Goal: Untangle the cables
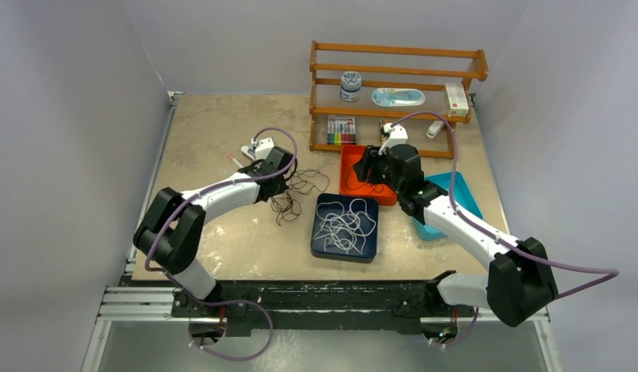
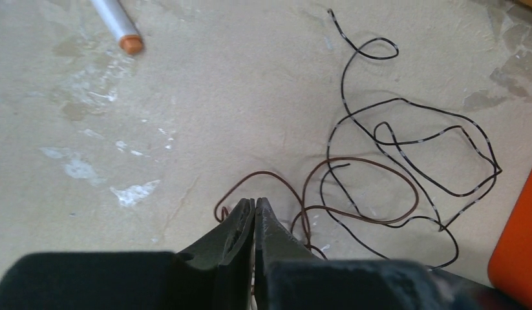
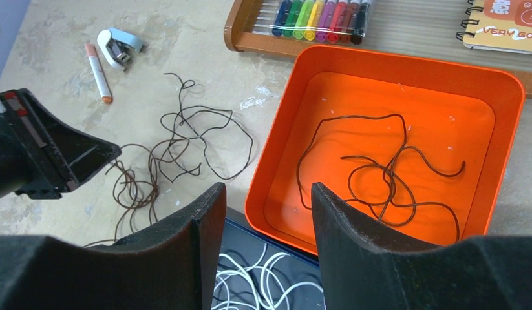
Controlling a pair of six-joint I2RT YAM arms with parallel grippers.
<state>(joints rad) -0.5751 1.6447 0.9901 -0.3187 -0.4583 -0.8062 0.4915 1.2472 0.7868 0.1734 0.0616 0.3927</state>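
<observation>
The loose cables (image 1: pixel 298 190), string-thin dark brown and black wires in curly loops, sit tangled on the beige desk (image 1: pixel 215 139), just left of the orange plastic tray (image 3: pixel 379 61). One dark brown wire (image 3: pixel 379 174) lies alone in that tray. The white wires (image 1: pixel 343 225) are in the dark blue tray (image 1: pixel 344 256) nearer the arms. It reads as sorting by colour, one bin each, so the desk pile is what's left.

Your left pincer (image 2: pixel 255 216) is clenched, tips together, low at the near edge of the tangle. The brown strand (image 2: pixel 366 159) loops right round the tips. I can't tell if it's pinched or just beside them. The edge position makes sense: take one end and pull away from the knot.

Your right pincer (image 3: pixel 263 219) is released, jaws wide, holding nothing. It hovers over the near rim of the orange tray, with the blue tray below. My guess is it's placed at the drop point, clear of the left arm's work.

The black strand with pale bands (image 2: pixel 402 99) crosses the brown one several times. Pull slowly or the whole lot drags.

Not in play: orange-tipped white marker (image 2: pixel 117 22) and small white stapler (image 3: pixel 117 46).
</observation>
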